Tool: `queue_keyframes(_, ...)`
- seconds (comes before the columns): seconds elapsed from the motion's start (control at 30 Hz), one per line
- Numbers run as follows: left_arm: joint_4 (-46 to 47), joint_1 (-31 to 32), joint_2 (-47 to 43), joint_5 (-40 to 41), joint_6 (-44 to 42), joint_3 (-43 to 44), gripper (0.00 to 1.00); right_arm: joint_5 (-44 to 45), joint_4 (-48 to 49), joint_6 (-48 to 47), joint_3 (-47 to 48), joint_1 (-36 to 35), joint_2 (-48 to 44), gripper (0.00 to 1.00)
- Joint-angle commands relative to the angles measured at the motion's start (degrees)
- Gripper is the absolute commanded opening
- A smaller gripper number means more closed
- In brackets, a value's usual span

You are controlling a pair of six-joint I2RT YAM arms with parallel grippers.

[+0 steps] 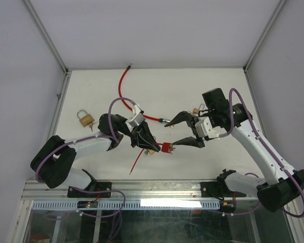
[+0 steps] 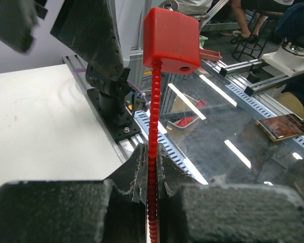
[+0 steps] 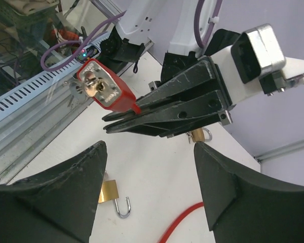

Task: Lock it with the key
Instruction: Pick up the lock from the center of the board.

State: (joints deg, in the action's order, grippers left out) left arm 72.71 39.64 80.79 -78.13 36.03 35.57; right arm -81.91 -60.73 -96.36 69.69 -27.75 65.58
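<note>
Left end effector grips lock (near rail).

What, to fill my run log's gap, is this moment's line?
left gripper: shut on red cable | red lock body: held aloft | right gripper: open beside it

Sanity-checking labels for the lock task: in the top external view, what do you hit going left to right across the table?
brass padlock → left hand → red cable lock → second brass padlock
</note>
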Motion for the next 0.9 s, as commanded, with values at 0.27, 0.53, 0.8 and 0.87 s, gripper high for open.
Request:
queue_keyframes(0.27, 17.1, -0.4, 5.3, -0.7, 11.6, 4.0, 0.0, -4.6, 2.2, 0.6, -0.4, -4.5, -0.7, 0.58)
queue_keyframes(0.53, 17.3, -0.4, 6.3, -0.3, 11.8, 4.6, 0.0, -6.0, 1.6, 0.7, -0.9, -4.8, -1.8, 0.48)
queue_keyframes(0.8, 17.3, -0.5, 8.2, -0.2, 12.2, 6.1, 0.0, -6.1, 2.2, 1.7, -1.9, -5.9, -2.4, 0.42)
queue_keyframes(0.87, 17.3, -0.5, 8.8, -0.2, 12.5, 6.8, 0.0, -5.8, 3.0, 2.6, -2.3, -6.0, -2.5, 0.38)
